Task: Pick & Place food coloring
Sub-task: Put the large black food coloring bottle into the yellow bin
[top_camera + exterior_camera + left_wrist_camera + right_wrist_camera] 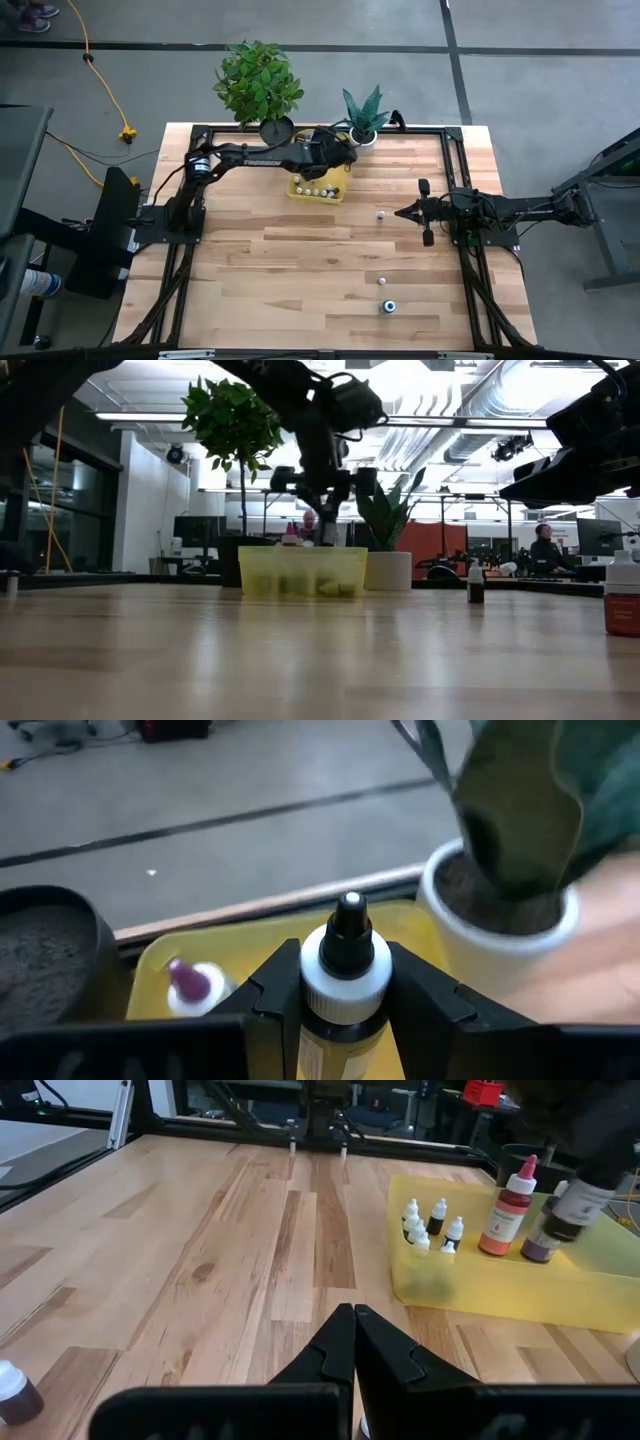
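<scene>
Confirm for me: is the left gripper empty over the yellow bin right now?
No. In the left wrist view the left gripper is clamped on a food coloring bottle with a white collar and black tip, above the yellow bin.

Grey concrete floor (330, 25) (dark seams, yellow cable (100, 75)), bright ceiling ducts (450, 400), dark windows (60, 510).

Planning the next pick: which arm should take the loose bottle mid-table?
Right. Its shut gripper waits beside that bottle, while the left gripper is over the yellow bin, clamping a bottle.

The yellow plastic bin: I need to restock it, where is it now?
High view: the yellow plastic bin sits at the table's far edge, under the left tool, beside the white plant pot.
</scene>
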Robot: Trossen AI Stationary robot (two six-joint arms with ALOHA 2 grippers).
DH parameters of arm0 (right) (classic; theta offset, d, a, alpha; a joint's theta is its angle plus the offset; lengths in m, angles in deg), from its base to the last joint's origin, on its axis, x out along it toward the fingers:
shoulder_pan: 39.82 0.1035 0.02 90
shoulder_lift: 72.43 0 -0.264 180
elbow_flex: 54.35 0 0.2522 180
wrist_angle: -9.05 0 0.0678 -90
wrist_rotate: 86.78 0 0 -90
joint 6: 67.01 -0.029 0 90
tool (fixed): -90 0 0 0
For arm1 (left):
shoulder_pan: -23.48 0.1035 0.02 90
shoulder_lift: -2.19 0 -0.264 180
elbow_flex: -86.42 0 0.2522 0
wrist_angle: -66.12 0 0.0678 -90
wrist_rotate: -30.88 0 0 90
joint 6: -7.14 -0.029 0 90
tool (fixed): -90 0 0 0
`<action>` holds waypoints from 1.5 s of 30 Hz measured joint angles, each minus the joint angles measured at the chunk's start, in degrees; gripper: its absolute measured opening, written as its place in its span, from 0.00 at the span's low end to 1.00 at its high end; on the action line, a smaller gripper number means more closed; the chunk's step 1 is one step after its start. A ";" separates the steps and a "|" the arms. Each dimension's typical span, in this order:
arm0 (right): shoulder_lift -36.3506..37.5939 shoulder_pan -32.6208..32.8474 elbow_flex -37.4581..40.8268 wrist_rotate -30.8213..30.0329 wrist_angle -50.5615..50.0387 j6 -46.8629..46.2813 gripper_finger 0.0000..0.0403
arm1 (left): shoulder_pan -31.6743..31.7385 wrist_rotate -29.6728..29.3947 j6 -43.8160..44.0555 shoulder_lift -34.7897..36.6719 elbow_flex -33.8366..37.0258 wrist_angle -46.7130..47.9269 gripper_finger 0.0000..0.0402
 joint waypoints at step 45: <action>0.00 -0.01 0.00 -0.02 0.00 0.00 0.00 | 2.58 -2.96 3.95 -6.39 -0.05 -3.34 0.25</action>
